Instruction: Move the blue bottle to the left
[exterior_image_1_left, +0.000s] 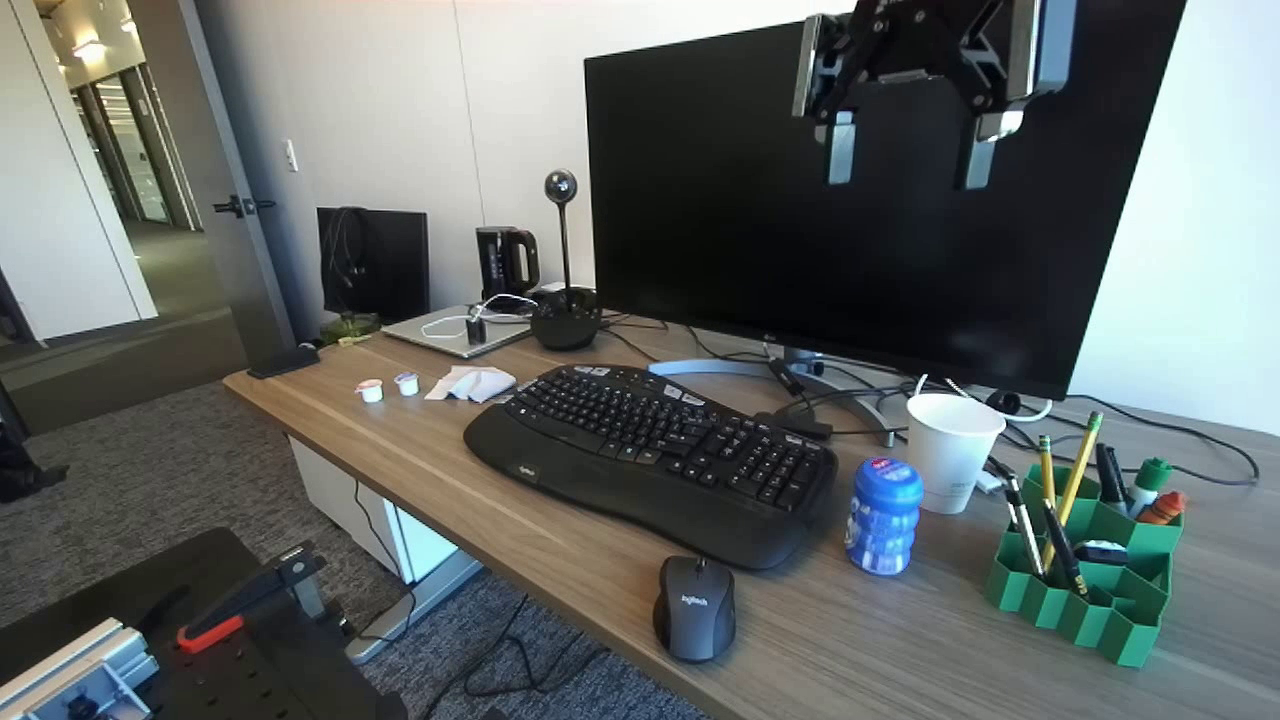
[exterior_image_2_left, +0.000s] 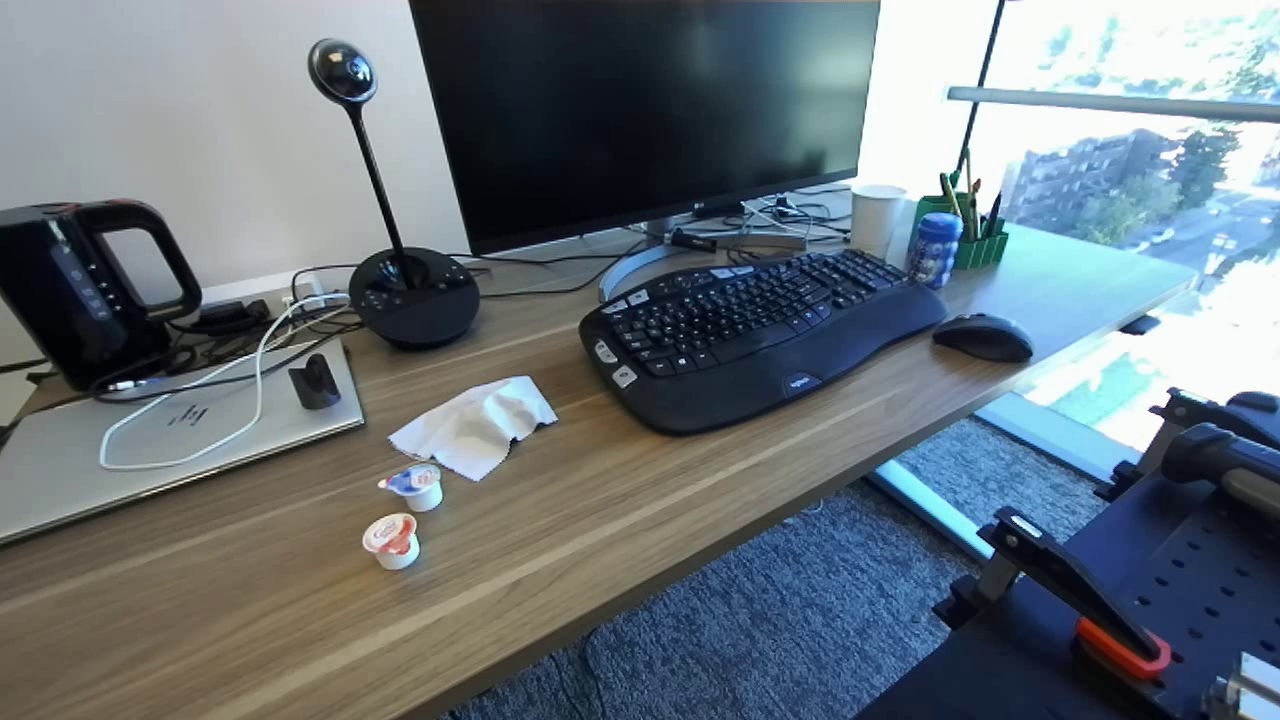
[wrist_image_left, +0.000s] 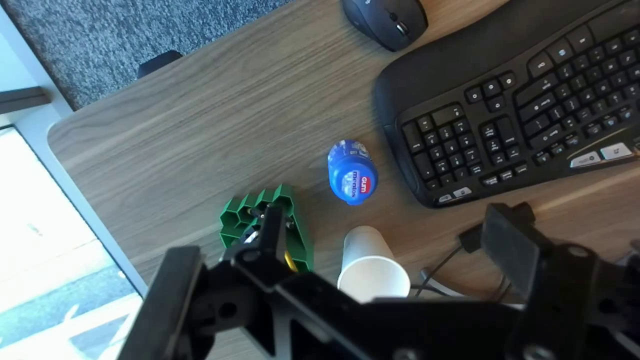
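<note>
Aloft, the tool (exterior_image_1_left: 907, 158) hangs spread; the squat, glossy blue bottle (exterior_image_1_left: 884, 518) seems ribbed.

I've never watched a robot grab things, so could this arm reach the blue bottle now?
Probably yes: the open end effector hangs above the desk, and nothing covers the bottle in the wrist view. The nearby cup and keyboard may make it snug.

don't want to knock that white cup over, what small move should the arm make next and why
I'd probably shift the jaws across toward the blue bottle at this height before lowering: they stand open and empty above the desk, and in the wrist view the white cup shows in the gap between them, lower down, while the bottle appears beyond it.
</note>
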